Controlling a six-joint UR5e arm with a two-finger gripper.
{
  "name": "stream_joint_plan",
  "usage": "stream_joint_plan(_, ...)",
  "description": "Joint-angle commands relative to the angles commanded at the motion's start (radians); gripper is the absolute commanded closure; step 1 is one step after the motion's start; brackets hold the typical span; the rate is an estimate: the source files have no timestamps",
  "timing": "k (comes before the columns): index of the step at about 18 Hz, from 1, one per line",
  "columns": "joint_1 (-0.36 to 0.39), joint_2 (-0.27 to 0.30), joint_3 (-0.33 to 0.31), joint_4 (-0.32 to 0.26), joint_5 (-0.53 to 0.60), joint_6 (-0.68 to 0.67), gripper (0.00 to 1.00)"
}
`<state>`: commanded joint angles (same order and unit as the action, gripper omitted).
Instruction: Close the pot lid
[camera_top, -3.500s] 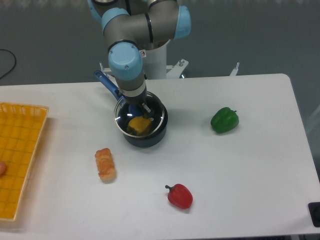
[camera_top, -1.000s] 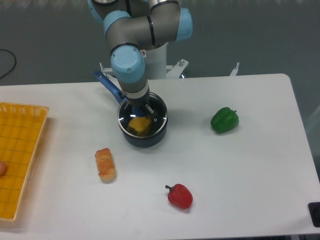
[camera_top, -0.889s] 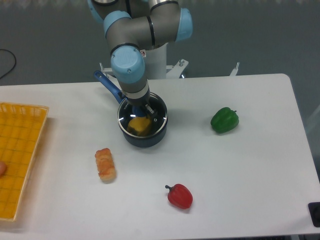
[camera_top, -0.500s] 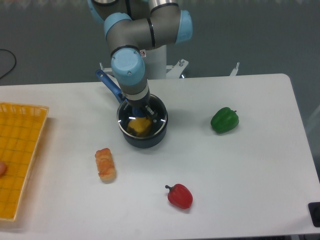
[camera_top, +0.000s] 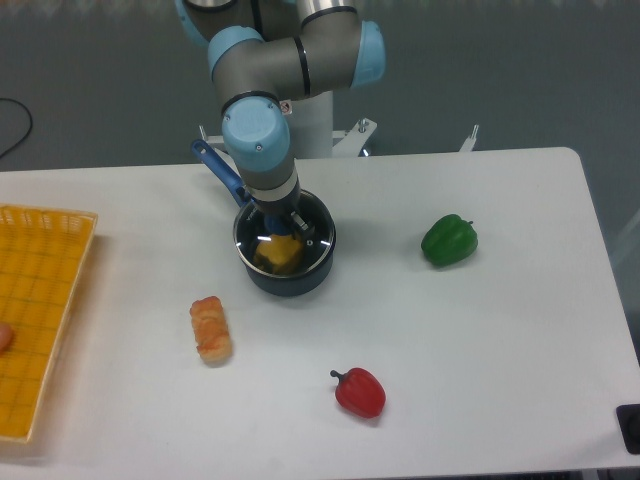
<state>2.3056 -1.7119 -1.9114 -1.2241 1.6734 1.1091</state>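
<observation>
Arm: the grey and light-blue UR5e arm (camera_top: 262, 120) is reaching down from the upper middle of the frame, its wrist hanging straight over the pot.

Gripper: the gripper (camera_top: 276, 221) is sitting low over the pot's mouth, mostly hidden under the wrist.

Jaws: they are pointing down at the blue centre knob of the lid; I cannot tell whether they are pinching it or standing apart, since the wrist is covering them.

Pot: the pot (camera_top: 287, 262) is standing upright on the worktop, left of the frame's centre, with its blue handle (camera_top: 216, 168) sticking out toward the upper left, behind the arm.

Pot lid: the pot lid (camera_top: 283, 240) is lying across the top of the pot, its thin silver rim running close along the pot's edge; whether it is fully seated or slightly lifted is not clear from this view.

Inside the pot: a yellow object (camera_top: 280, 253) is showing through the glass, below the gripper.

Worktop: the white worktop (camera_top: 470, 330) is filling most of the frame.

Green pepper: the green bell pepper (camera_top: 448, 241) is lying to the right of the pot, well apart from it.

Red pepper: the red bell pepper (camera_top: 359, 392) is lying in the lower middle of the frame, stem pointing left.

Bread: a small bread roll (camera_top: 211, 328) is lying below and left of the pot.

Basket: the yellow basket (camera_top: 40, 310) is sitting at the left edge of the frame.
</observation>
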Motion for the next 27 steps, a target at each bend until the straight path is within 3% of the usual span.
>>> stream_joint_plan(7, -0.008, -0.003, 0.0, -0.002, 0.011, 0.0, 0.01)
stream_joint_plan(9, 0.003, -0.008, 0.029, -0.002, 0.008, 0.002, 0.0)
stream_joint_plan(11, 0.031, -0.006, 0.086, -0.021, 0.003, 0.003, 0.0)
stream_joint_plan(16, 0.101, -0.005, 0.144, -0.018, -0.038, 0.012, 0.0)
stream_joint_plan(20, 0.155, -0.014, 0.21, -0.011, -0.044, 0.101, 0.0)
stream_joint_plan(27, 0.282, -0.037, 0.252, 0.063, -0.072, 0.27, 0.0)
